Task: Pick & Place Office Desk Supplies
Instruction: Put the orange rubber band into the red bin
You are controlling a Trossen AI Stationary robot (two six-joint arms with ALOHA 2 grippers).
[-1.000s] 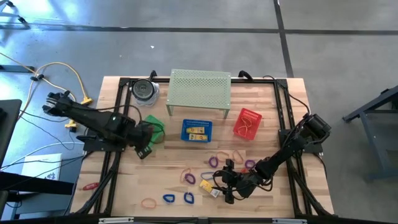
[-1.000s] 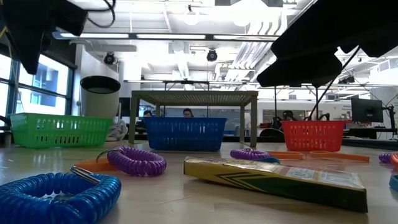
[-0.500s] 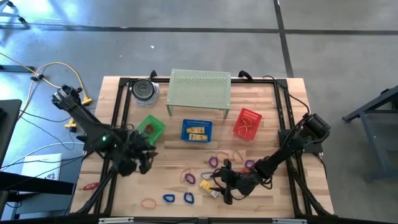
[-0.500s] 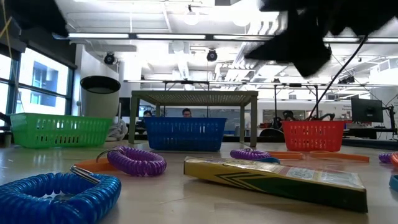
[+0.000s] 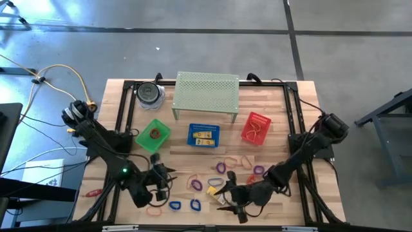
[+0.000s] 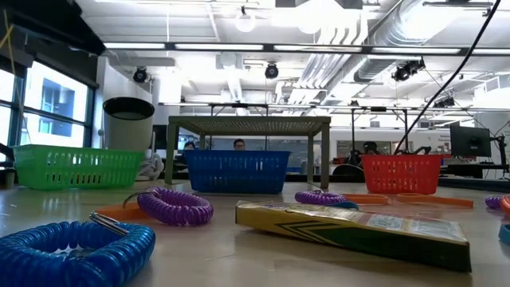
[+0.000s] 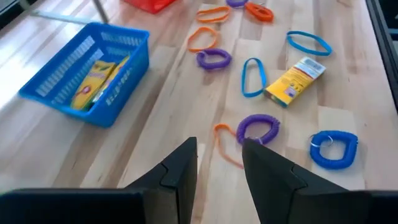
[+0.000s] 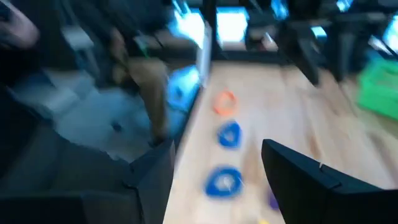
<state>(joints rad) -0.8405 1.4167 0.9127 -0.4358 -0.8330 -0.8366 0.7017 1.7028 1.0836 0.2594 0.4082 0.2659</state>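
Observation:
The office desk supplies lie loose on the wooden table's near half. They are purple coil loops (image 7: pixel 258 129), blue coil loops (image 7: pixel 333 148), thin orange bands (image 7: pixel 202 38) and a yellow box (image 7: pixel 295 79). My left gripper (image 5: pixel 163 178) hovers open over the near left part, a purple coil and an orange band just ahead of its fingertips (image 7: pixel 219 168). My right gripper (image 5: pixel 226 201) hangs open above the near middle, beside the yellow box (image 5: pixel 214 189), with nothing between its fingers (image 8: pixel 217 174). Only the left gripper shows in the low view.
A green basket (image 5: pixel 153 135) holds an orange band. A blue basket (image 5: pixel 203 135) holds yellow boxes, and a red basket (image 5: pixel 255 127) holds bands. A green mesh shelf (image 5: pixel 206 95) and a round tin (image 5: pixel 149 94) stand at the far edge.
My left gripper has swung from over the green basket toward the table's near edge and the right, turning; the basket with its orange band now shows uncovered. My right gripper has risen from the table and gone out of the low view.

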